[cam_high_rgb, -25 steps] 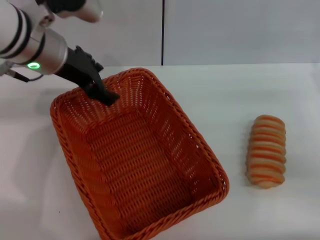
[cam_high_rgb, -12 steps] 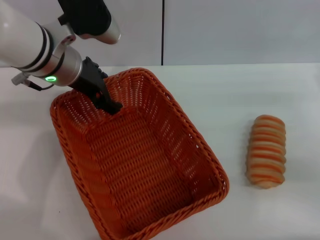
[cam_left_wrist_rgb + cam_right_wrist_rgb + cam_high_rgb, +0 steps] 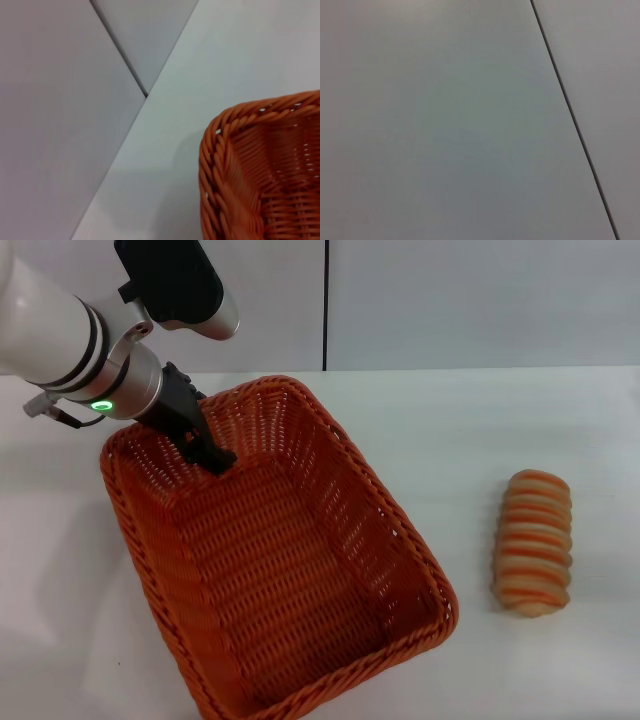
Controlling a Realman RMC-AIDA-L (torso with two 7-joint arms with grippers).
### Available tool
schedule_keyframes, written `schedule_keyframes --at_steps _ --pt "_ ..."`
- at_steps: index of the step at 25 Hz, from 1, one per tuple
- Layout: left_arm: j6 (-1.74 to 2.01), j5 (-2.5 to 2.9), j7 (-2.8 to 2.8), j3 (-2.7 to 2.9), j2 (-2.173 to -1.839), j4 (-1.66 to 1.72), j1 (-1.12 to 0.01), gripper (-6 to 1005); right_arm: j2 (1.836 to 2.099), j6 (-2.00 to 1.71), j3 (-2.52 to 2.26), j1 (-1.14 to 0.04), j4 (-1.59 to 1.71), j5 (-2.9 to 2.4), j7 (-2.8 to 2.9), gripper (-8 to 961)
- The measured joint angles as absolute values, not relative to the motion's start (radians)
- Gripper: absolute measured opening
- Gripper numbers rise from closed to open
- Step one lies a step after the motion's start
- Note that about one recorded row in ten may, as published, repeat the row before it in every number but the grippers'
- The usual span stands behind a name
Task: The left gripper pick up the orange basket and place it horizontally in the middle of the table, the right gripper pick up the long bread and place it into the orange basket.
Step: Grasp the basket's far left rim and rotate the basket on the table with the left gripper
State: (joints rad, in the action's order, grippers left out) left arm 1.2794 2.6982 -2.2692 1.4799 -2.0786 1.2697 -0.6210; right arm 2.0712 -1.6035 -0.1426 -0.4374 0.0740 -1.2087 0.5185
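Observation:
The orange basket lies empty and slanted on the white table, running from far left to near centre. My left gripper reaches down over the basket's far-left rim, its black tip against the inside of the far wall. One braided corner of the orange basket shows in the left wrist view, seen from close. To the right of the basket lies the long bread, tan with orange stripes and well apart from it. The right gripper is out of view.
A pale wall with a dark vertical seam stands behind the table. The right wrist view holds only a plain pale surface with a dark seam. Bare tabletop lies between basket and bread.
My left arm has lowered, so the gripper tip sits deeper inside the basket's far wall. Basket and bread have not moved.

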Motion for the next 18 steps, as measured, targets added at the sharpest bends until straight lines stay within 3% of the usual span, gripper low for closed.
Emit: schedule_keyframes --at_steps 12,18 --pt "1.277 2.726 -2.285 1.51 -2.078 1.273 -0.625 777 2.071 -1.592 -0.142 -0.436 0.094 -1.209 0.518 661" --pt "1.275 2.726 -2.285 1.522 -2.078 1.276 -0.63 506 2.071 -1.593 -0.131 -0.432 0.095 -1.209 0.518 661"
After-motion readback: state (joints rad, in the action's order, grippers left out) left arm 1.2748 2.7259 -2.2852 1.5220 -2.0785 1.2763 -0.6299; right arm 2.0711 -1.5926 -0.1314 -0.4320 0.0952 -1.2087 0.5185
